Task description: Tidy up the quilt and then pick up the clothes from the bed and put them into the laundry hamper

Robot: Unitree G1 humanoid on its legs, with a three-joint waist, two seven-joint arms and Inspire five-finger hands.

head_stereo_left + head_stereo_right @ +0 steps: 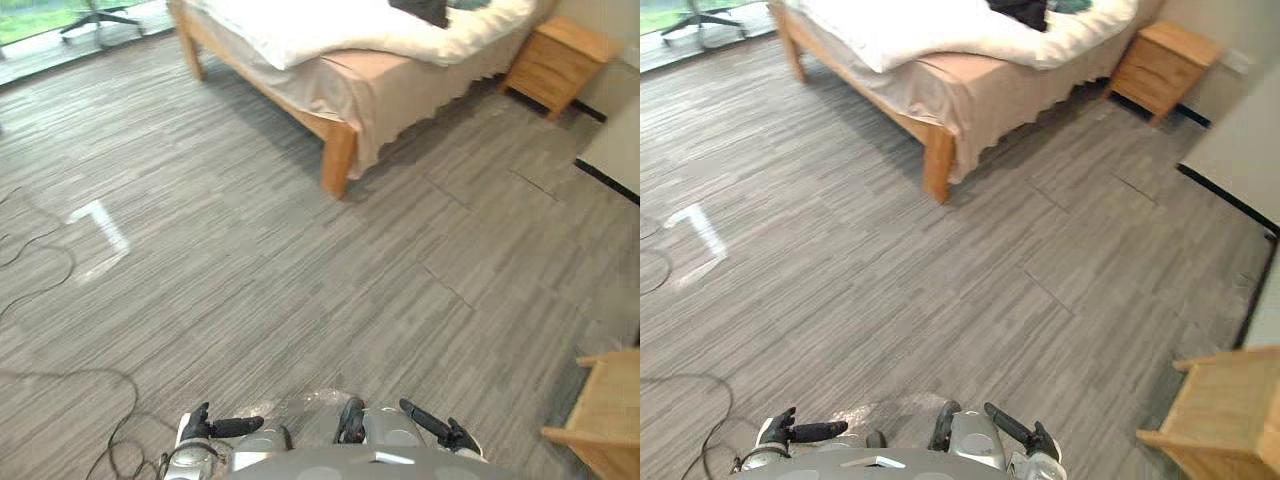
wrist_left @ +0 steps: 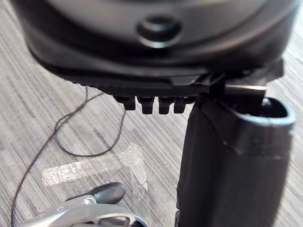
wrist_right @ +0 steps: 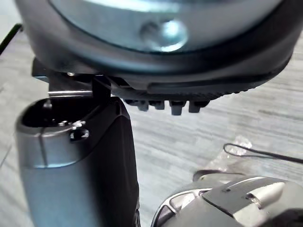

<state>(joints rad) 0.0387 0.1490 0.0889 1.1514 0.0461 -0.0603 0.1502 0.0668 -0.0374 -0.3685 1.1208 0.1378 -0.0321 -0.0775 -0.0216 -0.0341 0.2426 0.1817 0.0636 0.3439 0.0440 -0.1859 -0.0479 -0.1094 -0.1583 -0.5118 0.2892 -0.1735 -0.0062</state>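
Left eye view: the bed point(image 1: 338, 150) is way across the floor point(image 1: 300, 280). A rumpled white quilt point(image 1: 330, 30) is piled on it, and dark clothes point(image 1: 420, 10) lie on the quilt at the end by the nightstand point(image 1: 555, 60). The left hand point(image 1: 225, 427) and right hand point(image 1: 435, 427) are both well apart from the bed.

Right eye view: same deal. A bit of teal cloth point(image 1: 1072, 5) sits right beside the dark clothes, and some wood furniture point(image 1: 1230, 410) stands far from the bed.

Left wrist view: the fingers point(image 2: 151, 103) are loose and uncurled, with nothing in them.

Right wrist view: the fingers point(image 3: 176, 106) are relaxed too and the hand is empty, just floor past them.
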